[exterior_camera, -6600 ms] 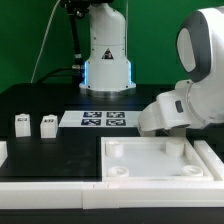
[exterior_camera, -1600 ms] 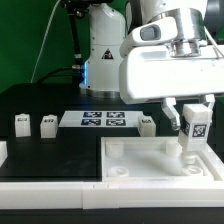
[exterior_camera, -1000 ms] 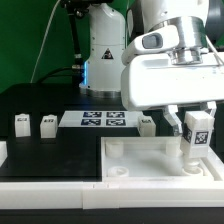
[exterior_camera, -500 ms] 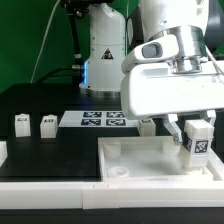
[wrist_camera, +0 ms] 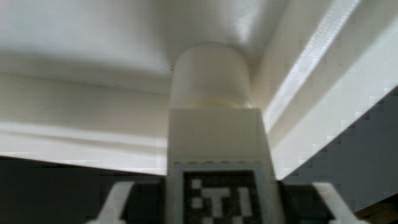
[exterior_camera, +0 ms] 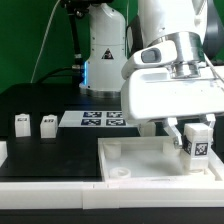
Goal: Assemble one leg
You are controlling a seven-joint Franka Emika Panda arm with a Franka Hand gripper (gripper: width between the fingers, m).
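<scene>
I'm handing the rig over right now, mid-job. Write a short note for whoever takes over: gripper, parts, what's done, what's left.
Gripper: shut on the leg, held upright, tag facing the exterior camera.
Position: its lower end is at the corner of the white plate on the exterior view's right. Whether it is seated in a socket cannot be told.
Other parts: a loose leg and a second loose leg stand at the exterior view's left, beside the marker board.
Done: leg picked up and brought to the plate.
Left: probably seat it, then release.
</scene>
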